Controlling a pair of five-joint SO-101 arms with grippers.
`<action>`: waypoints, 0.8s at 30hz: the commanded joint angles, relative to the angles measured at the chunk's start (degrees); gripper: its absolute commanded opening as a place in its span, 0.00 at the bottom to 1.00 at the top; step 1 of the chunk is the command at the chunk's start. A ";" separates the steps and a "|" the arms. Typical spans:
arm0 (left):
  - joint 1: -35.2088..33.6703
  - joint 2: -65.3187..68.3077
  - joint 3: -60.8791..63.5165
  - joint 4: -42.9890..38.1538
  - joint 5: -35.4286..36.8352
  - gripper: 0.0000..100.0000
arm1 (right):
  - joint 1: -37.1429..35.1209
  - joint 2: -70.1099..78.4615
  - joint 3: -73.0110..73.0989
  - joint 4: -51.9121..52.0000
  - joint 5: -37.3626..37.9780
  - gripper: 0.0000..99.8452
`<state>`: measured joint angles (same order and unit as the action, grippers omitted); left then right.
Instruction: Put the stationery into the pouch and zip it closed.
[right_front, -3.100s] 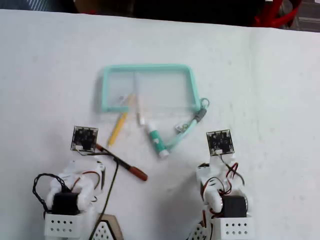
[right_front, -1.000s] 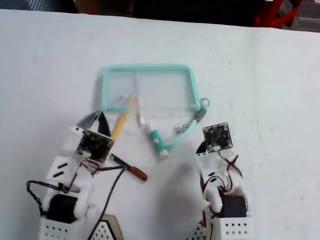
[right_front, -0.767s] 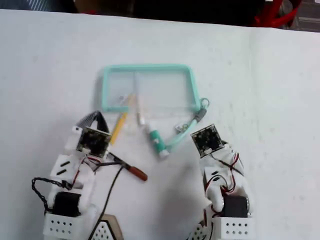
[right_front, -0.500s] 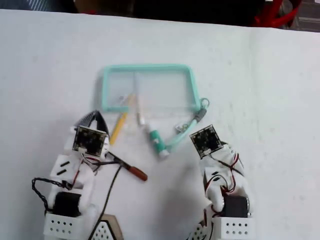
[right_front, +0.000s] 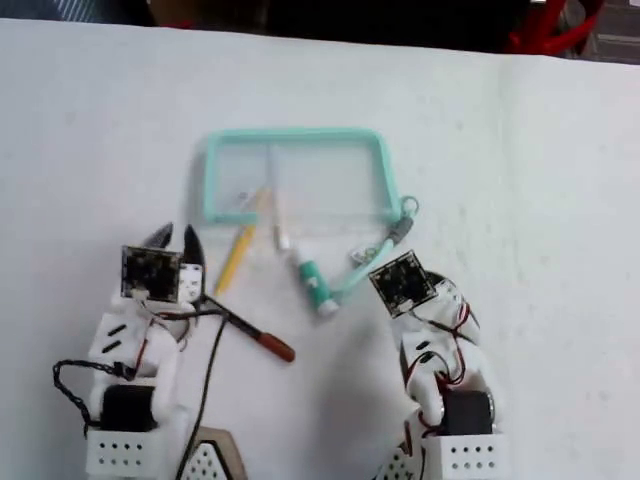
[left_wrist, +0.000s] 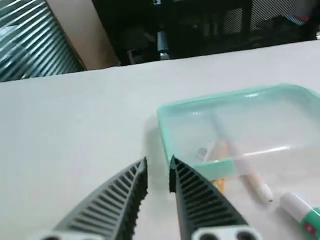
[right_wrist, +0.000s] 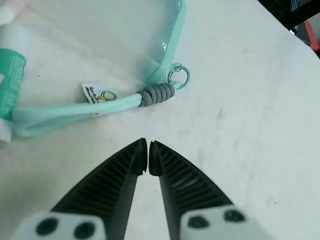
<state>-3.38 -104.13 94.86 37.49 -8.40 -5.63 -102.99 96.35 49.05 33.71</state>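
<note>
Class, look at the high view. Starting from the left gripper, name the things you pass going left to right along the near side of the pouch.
left gripper → yellow pencil → white pen → glue stick → pouch strap. The brown marker spans the same stretch as the pencil, so it is left out.

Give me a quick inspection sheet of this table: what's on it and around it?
Surface: white table.
Job's things: pouch lies flat; yellow pencil and white pen overlap its near edge; glue stick and brown marker lie outside.
Clutter: nothing seen.
Grippers: left gripper open, by the pouch's corner; right gripper shut, near the strap.
Cables: black cable by the left arm; red wires on the right arm.
Surroundings: dark room; red frame.
</note>
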 joint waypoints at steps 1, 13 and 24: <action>-1.19 -0.04 -2.02 0.79 0.62 0.09 | -0.22 -0.31 0.53 -1.89 0.26 0.02; -0.84 0.04 -7.56 7.03 0.62 0.09 | -0.13 -0.31 0.53 0.84 -4.31 0.02; -0.84 5.58 -14.07 11.25 3.87 0.09 | -0.22 -0.31 0.53 0.92 -4.57 0.02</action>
<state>-4.35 -103.69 88.70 46.20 -6.37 -5.63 -102.99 96.35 49.76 29.58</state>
